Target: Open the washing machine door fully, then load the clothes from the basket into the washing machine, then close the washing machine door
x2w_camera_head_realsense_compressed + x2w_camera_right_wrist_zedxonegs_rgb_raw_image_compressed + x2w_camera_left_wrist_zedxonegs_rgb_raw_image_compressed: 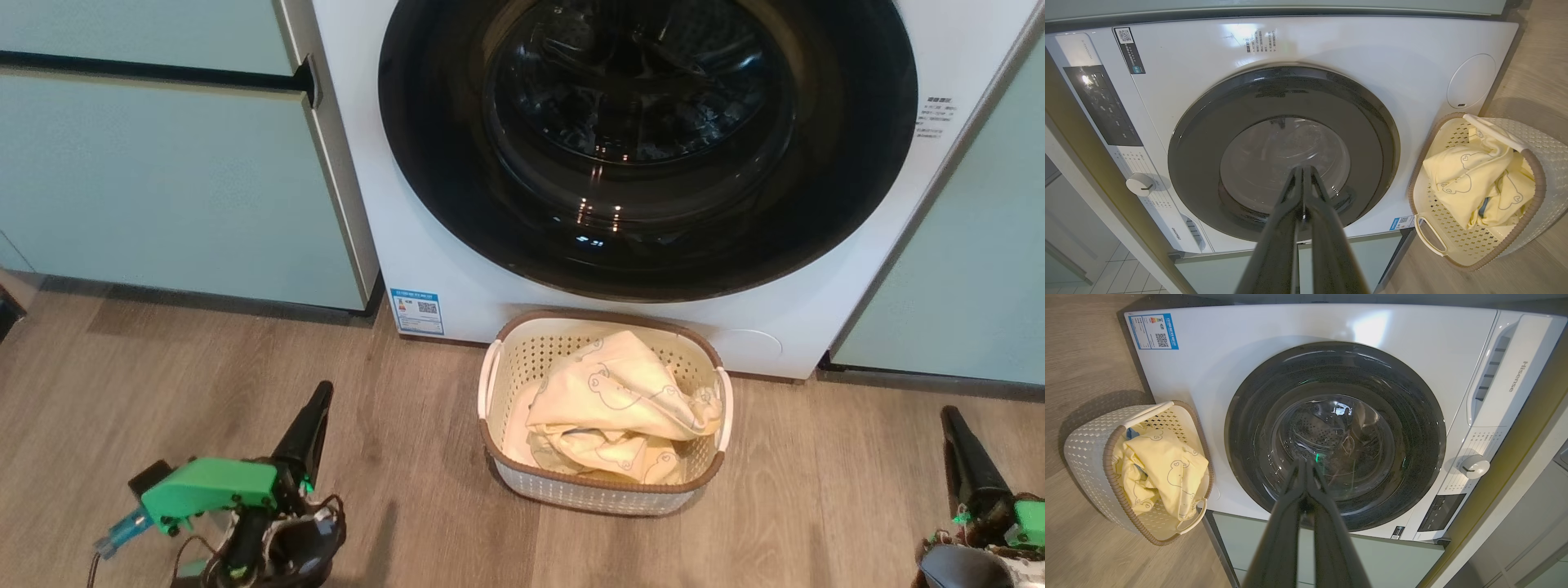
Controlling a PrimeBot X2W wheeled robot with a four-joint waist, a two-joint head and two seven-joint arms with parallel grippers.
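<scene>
Both pinched together: left hand (324, 392), right hand (948, 415) — washing machine door (645, 139) shut, glossy black rim.

door (645, 147) top: cut off | basket (600, 494) floor: hidden under clothes (620, 392)

L end effector (324, 392): 2 long tapered matte-black fingers. Bright green plastic wrist housing (208, 486) w/ pale blue plug (122, 532); loose black & white cables (245, 555) at base.
R end effector (949, 418): same black fingers, small green block (1030, 523), glossy dark rounded wrist cap (967, 567).
</scene>
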